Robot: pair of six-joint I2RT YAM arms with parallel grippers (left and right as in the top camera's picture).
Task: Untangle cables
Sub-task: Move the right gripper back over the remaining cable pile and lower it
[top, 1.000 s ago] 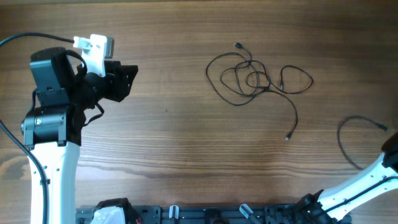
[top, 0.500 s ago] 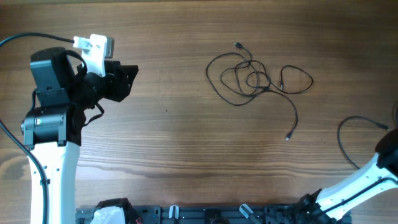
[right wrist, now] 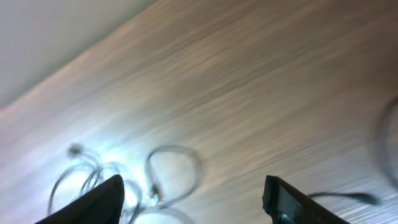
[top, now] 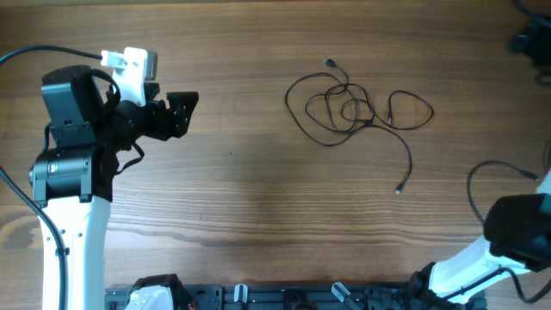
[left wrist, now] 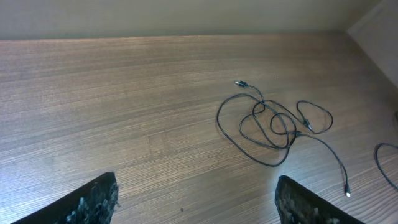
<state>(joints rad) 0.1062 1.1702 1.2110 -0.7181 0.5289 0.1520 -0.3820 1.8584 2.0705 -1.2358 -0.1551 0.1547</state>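
The cables lie in a tangled bundle (top: 351, 109) of thin black loops at the table's back middle, with one strand trailing to a plug (top: 398, 190). A separate black cable (top: 471, 191) curves near the right edge. My left gripper (top: 181, 113) is open and empty, well to the left of the bundle. In the left wrist view its fingers (left wrist: 199, 205) frame bare wood, with the bundle (left wrist: 287, 127) ahead. My right gripper (top: 529, 39) is a dark blur at the top right corner. In the right wrist view it (right wrist: 193, 202) is open and empty, high over the blurred bundle (right wrist: 153, 184).
The wooden table (top: 241, 189) fills the view. The right arm's white link and dark elbow (top: 516, 231) stand at the lower right, next to the separate cable. A dark rail (top: 284, 297) runs along the front edge. The left arm's base (top: 73, 215) stands at the left.
My right arm has swung up from the lower right edge, and its gripper now shows at the top right corner. My left gripper has opened wider.
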